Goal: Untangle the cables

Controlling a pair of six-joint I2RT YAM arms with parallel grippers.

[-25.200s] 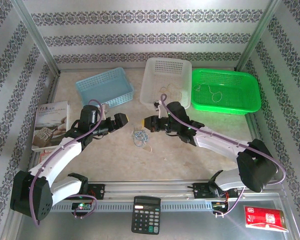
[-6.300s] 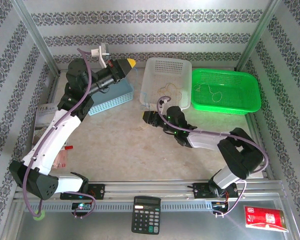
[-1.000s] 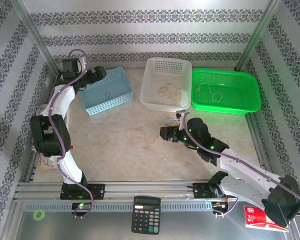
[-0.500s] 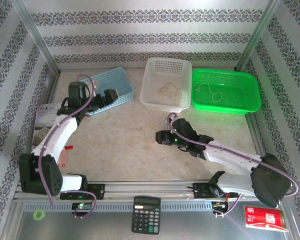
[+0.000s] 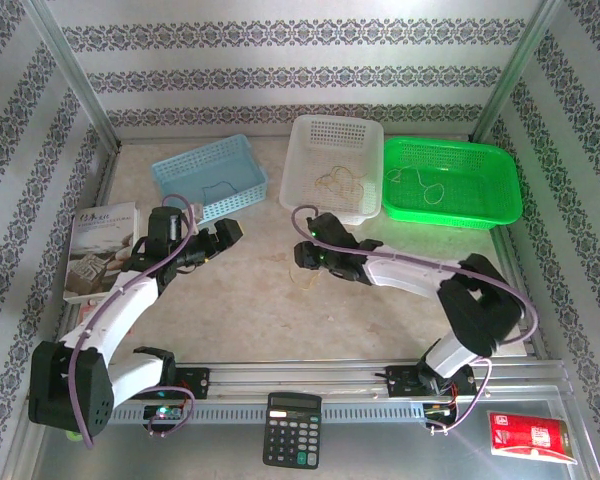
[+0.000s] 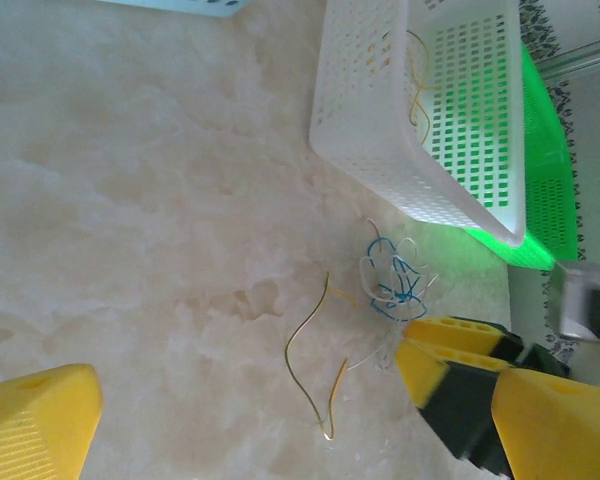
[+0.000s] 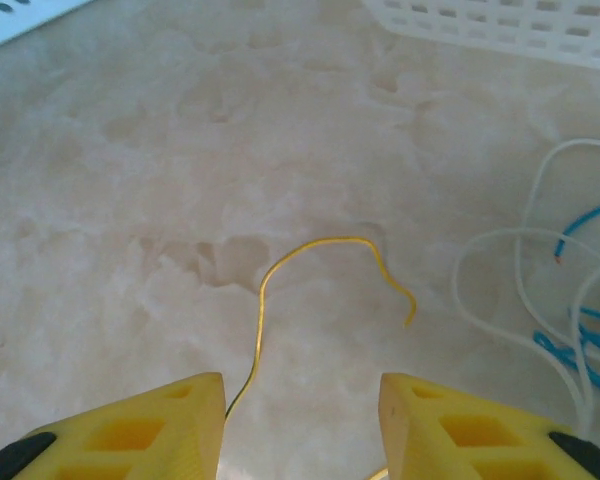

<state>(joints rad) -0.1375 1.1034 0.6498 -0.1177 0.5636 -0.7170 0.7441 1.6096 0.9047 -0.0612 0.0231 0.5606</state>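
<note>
Right hand (image 7: 300, 420) is low over the pale marbled worktop (image 7: 130, 150), jaws apart, straddling the thin yellowish wire (image 7: 280, 262). That wire lies just beside the small blue-and-whitish knot of wires (image 6: 392, 282), near the white perforated basket (image 6: 380, 100). Left hand (image 6: 298, 420) gapes wide, holding nothing. These strands look featherlight, springy and slippery. Pinch the yellow one mid-length, down at the surface, or it may flick away.

We see a smooth, marble-patterned table (image 5: 240, 300) with a soft sheen, a white basket (image 6: 380, 120), green basket (image 5: 500, 215) and blue basket (image 5: 235, 203) of perforated plastic (the green glossiest), thin plastic-sheathed cables (image 6: 392, 280), and matt yellow plastic on the right gripper (image 7: 300, 385).
</note>
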